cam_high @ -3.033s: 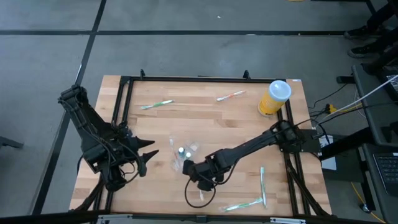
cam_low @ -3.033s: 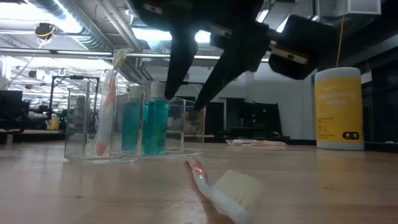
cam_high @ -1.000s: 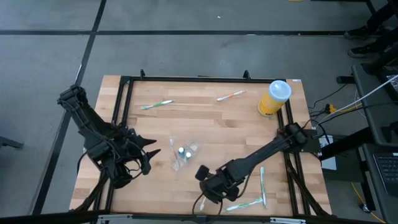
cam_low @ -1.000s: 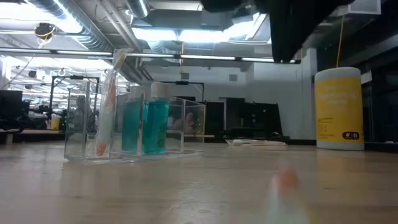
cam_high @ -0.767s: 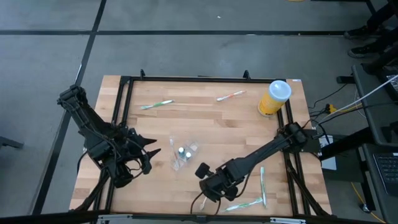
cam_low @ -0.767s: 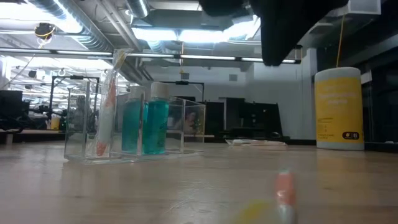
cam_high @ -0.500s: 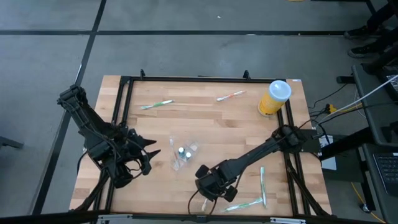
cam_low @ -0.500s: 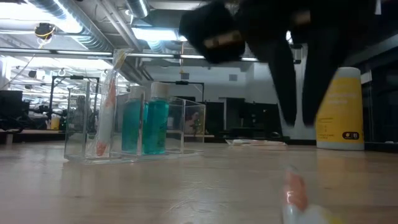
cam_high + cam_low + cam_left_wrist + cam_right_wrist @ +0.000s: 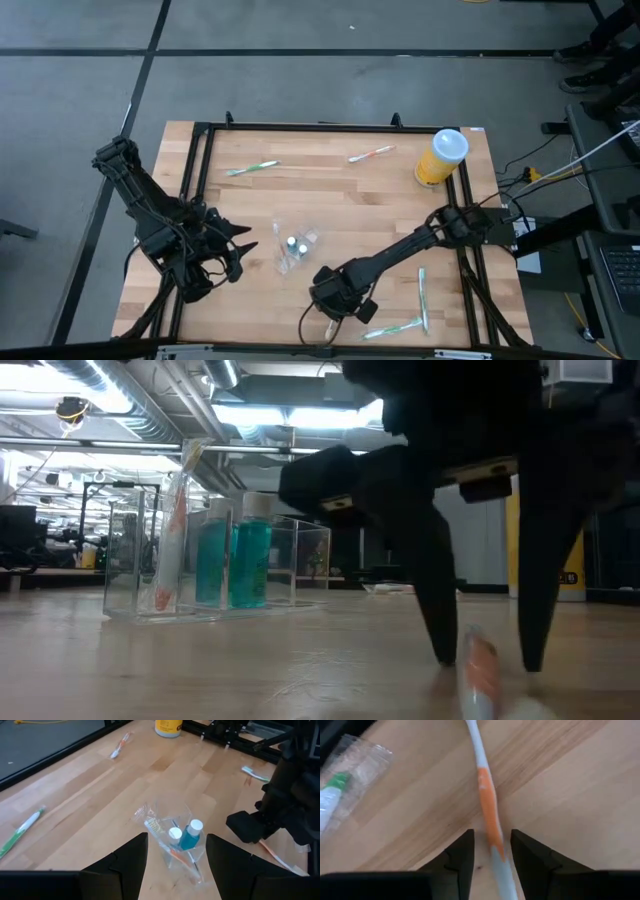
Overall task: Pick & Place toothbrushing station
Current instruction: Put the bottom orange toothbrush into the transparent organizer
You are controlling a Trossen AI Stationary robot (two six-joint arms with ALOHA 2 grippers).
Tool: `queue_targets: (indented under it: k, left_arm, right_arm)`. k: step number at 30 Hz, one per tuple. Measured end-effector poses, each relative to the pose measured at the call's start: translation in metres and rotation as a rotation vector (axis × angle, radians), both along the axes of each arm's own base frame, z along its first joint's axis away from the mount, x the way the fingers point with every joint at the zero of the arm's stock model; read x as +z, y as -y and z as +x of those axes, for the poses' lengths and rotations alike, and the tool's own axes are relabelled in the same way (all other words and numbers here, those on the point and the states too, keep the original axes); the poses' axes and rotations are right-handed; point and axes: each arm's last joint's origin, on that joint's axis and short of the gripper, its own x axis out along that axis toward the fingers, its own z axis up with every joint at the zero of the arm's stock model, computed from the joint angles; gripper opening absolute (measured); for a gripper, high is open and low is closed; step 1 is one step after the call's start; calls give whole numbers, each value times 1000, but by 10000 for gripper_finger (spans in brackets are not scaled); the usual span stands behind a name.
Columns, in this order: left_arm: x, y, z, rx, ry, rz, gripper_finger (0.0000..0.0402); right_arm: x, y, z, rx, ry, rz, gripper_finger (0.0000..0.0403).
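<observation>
Toothbrush (image 9: 489,822), white-handled with an orange grip section, is laid flat on the wooden table (image 9: 330,200) near its front edge, between the fingers of the right gripper (image 9: 487,658). The fingers are set down astride the handle with a narrow gap on each side; the handle is straddled, not yet clamped. This placement is judged to be preparation for a pinch across the slim handle, where the orange section offers a firmer, less slippery hold.

A clear plastic organizer (image 9: 215,555), rectangular and divided into compartments, stands upright near the table centre. Two teal bottles (image 9: 232,560) with white caps and one orange-handled brush are held in it. It is judged to be the destination.

A crinkled transparent wrapper (image 9: 355,765) lies just beside the toothbrush.

The left gripper (image 9: 175,852) is held about half open, empty, facing the organizer from the table's left side.
</observation>
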Motion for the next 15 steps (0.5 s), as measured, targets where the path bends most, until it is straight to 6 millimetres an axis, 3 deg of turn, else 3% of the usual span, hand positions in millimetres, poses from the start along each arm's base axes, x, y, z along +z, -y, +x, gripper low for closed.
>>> queue_targets:
  k: [6, 12, 15]
  left_arm:
    - [0, 0, 0, -4, -12, -14, 198]
    - [0, 0, 0, 3, -7, -27, 198]
    - [0, 0, 0, 4, -7, -31, 198]
  right_arm:
    - [-7, 0, 1, 3, -19, 3, 115]
    - [-8, 8, 6, 5, -8, -13, 30]
    - [-8, 14, 9, -11, -11, -9, 15]
